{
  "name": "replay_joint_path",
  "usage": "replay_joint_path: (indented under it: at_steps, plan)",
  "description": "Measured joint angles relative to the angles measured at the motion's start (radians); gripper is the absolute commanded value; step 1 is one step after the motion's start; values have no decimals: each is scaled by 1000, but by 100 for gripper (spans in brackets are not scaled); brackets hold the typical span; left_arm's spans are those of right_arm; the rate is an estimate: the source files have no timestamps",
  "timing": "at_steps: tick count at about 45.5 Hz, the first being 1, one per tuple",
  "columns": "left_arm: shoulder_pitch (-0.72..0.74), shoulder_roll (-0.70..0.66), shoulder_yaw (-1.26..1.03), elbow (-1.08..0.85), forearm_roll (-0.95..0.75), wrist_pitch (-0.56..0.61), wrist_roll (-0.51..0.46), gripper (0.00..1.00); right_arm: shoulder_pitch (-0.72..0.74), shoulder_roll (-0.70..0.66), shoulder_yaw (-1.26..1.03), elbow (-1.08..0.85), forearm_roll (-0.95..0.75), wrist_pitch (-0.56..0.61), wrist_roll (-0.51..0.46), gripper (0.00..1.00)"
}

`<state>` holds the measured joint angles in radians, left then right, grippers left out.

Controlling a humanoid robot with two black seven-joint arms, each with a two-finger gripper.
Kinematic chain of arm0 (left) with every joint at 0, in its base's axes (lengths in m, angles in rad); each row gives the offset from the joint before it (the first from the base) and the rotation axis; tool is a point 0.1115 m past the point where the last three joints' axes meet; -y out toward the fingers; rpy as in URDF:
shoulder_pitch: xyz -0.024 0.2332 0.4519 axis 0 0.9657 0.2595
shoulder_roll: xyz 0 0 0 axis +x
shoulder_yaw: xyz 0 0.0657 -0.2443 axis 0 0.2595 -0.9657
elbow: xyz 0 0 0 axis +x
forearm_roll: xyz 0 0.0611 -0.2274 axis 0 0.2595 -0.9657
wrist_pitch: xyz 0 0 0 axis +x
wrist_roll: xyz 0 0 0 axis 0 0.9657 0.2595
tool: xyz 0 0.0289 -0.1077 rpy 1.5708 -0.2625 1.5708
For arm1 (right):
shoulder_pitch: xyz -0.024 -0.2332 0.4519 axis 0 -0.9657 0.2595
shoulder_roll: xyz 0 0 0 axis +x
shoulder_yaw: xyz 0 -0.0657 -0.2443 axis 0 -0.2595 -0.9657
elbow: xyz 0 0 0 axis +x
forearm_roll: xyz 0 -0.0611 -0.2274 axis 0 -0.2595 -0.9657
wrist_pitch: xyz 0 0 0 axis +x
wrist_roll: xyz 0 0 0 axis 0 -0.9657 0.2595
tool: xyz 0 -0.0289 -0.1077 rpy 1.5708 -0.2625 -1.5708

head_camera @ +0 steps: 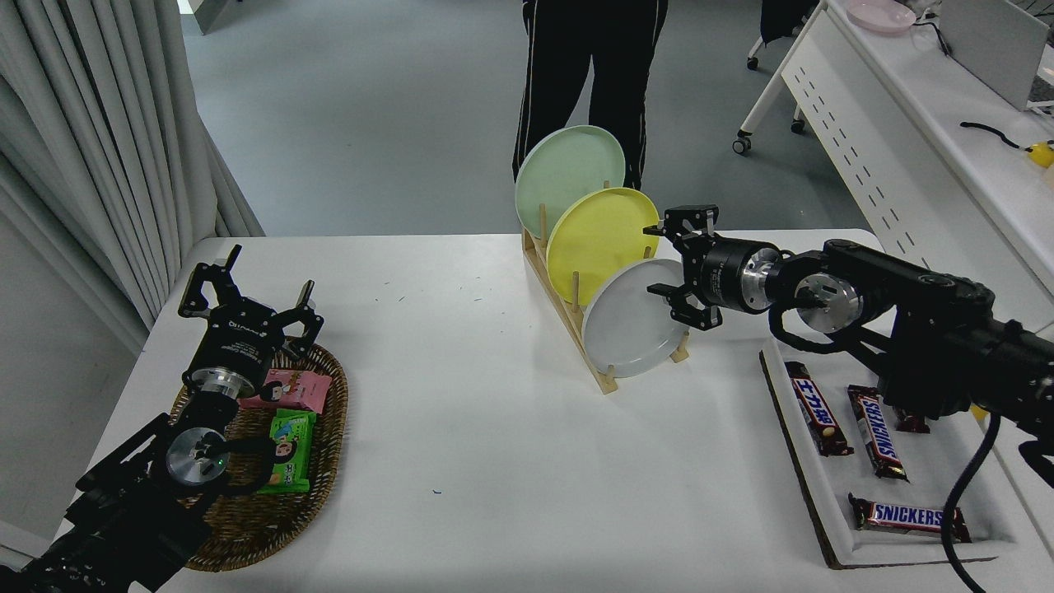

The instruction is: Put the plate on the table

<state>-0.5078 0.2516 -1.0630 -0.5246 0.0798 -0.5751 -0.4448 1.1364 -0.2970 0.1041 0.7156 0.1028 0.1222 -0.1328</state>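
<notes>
The light grey plate (630, 323) stands on edge in the front slot of a wooden rack (576, 329) on the white table (494, 461). My right gripper (669, 265) is open at the plate's upper right rim; one finger is above the rim and the other is in front of the plate's face. A yellow plate (599, 235) and a pale green plate (568, 169) stand behind it in the same rack. My left gripper (247, 288) is open and parked at the lower left, over a wicker basket.
A wicker basket (321, 461) with snack packets lies at the lower left. A white tray (823, 527) with several chocolate bars lies at the lower right. A person in dark trousers (589, 74) stands at the far side. A white desk (906, 123) stands at the upper right.
</notes>
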Motion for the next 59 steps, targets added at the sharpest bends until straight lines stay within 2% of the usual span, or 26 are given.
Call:
replay_joint_path:
  at_steps: [17,24,40,59]
  plan:
    - [0,0,0,0,0,0,0,100,0,17,12,-20,2,3,-2,42]
    - [0,0,0,0,0,0,0,100,0,18,12,-23,6,3,-3,41]
    - [0,0,0,0,0,0,0,100,-1,17,12,-25,15,4,-15,22]
    - [0,0,0,0,0,0,0,100,-1,15,11,-27,20,4,-29,19]
